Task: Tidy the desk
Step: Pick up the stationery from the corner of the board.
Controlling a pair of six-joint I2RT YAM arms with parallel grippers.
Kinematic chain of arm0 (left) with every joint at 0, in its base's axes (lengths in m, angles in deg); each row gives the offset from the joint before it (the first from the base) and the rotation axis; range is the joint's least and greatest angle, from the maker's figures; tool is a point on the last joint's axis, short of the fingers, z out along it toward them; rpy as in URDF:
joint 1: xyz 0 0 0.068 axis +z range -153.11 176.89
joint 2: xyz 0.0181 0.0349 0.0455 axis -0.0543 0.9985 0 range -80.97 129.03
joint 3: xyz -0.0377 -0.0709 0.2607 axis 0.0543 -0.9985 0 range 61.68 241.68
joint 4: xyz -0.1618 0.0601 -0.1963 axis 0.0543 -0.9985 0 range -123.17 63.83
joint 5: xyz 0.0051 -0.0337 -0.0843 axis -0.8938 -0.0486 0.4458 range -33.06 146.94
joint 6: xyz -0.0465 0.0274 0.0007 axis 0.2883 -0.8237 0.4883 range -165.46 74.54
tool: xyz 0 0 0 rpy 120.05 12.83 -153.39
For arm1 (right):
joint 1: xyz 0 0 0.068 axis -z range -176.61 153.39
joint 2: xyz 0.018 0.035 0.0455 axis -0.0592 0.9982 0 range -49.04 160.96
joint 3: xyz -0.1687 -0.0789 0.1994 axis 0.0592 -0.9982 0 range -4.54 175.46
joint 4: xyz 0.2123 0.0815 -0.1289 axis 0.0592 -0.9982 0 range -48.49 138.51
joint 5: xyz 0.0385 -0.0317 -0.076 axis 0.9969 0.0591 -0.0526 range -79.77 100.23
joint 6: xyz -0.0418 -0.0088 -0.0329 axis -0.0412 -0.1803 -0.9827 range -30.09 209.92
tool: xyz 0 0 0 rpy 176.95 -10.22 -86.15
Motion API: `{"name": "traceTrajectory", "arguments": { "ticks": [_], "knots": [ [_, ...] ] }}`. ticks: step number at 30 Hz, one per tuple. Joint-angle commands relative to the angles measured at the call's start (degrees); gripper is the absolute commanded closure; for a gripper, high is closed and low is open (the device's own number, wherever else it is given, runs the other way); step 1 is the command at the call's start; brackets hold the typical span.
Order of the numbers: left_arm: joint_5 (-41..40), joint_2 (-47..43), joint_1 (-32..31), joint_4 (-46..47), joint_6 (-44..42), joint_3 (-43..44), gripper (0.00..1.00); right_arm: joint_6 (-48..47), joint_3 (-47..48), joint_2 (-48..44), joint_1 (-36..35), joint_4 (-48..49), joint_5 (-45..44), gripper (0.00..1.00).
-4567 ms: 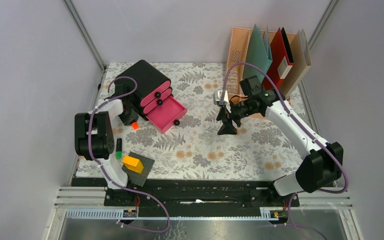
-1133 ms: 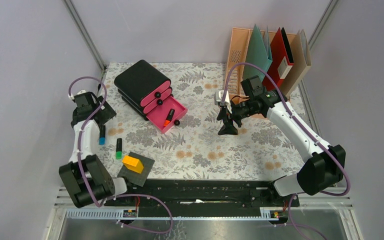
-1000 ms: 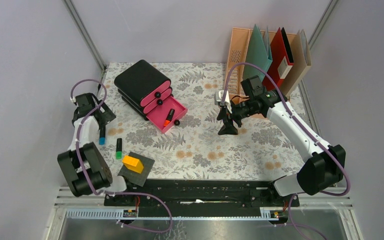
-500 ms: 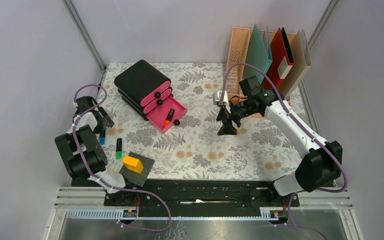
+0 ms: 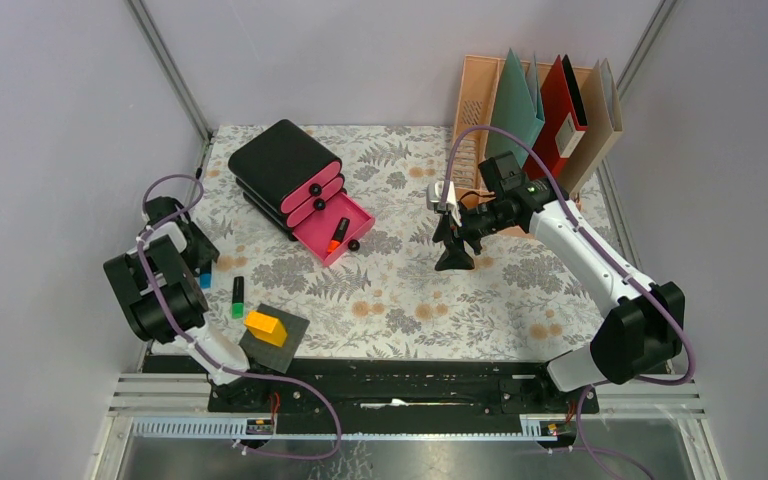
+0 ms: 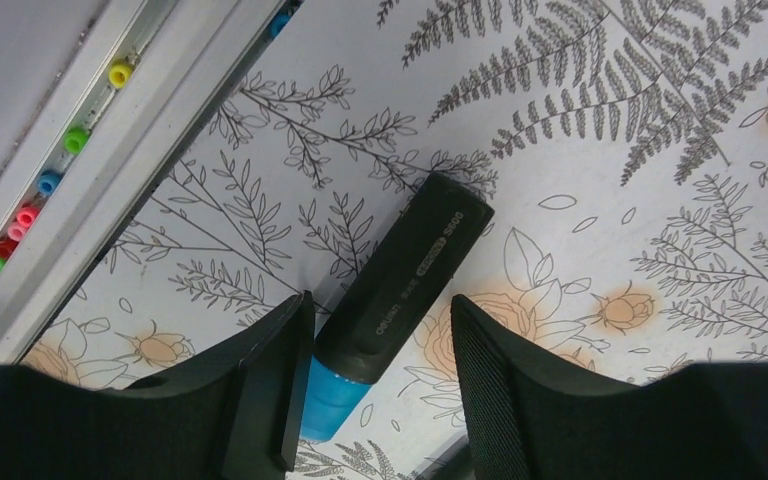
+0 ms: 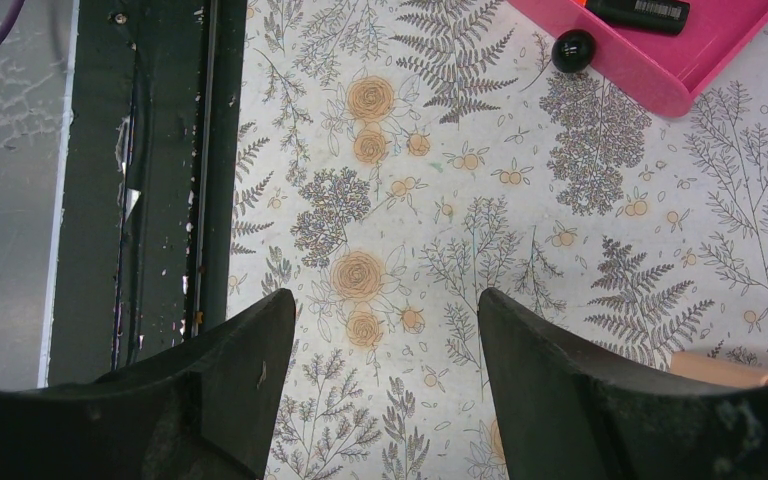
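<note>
Nearest you, the yellow block [image 5: 265, 324] and green highlighter [image 5: 237, 297] lie on the desk [image 5: 400, 300], the flowered top that fills the cell; just past them, by the left edge, your left gripper [image 6: 378, 310] has dropped over the blue highlighter [image 6: 410, 270]; its jaws have narrowed to straddle the barrel, one finger at the cap, a sliver of gap at the other, so nothing is clamped yet; I judge this pen bound for the open pink drawer [image 5: 358, 215], where the orange highlighter [image 5: 337, 232] now lies; farther out, your right gripper [image 7: 385, 300] hangs unmoved, jaws apart and empty, before the file rack [image 5: 475, 90].
</note>
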Motion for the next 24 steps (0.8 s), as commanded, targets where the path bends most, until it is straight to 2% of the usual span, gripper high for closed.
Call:
{"name": "traceTrajectory", "arguments": {
  "ticks": [1, 8, 16, 19, 24],
  "knots": [
    [3.95, 2.54, 0.76, 0.43, 0.48, 2.06, 0.44, -0.23, -0.04, -0.42, 0.23, -0.07, 1.65, 0.26],
    [7.28, 3.09, -0.12, -0.82, 0.14, 2.21, 0.62, -0.23, -0.05, -0.78, 0.34, -0.02, 1.52, 0.26],
    [9.51, 4.42, -5.76, -2.43, -0.16, 3.40, 0.92, -0.23, -0.06, -1.21, 0.30, -0.01, 1.25, 0.26],
    [11.52, 2.72, -7.17, -2.10, 0.17, 3.32, 0.97, -0.23, -0.01, -1.30, 0.35, 0.00, 1.17, 0.26],
    [15.56, -0.46, -8.22, -1.43, 0.92, 2.54, 0.99, -0.23, -0.06, -1.24, 0.37, -0.01, 1.00, 0.26]
  ]
}}
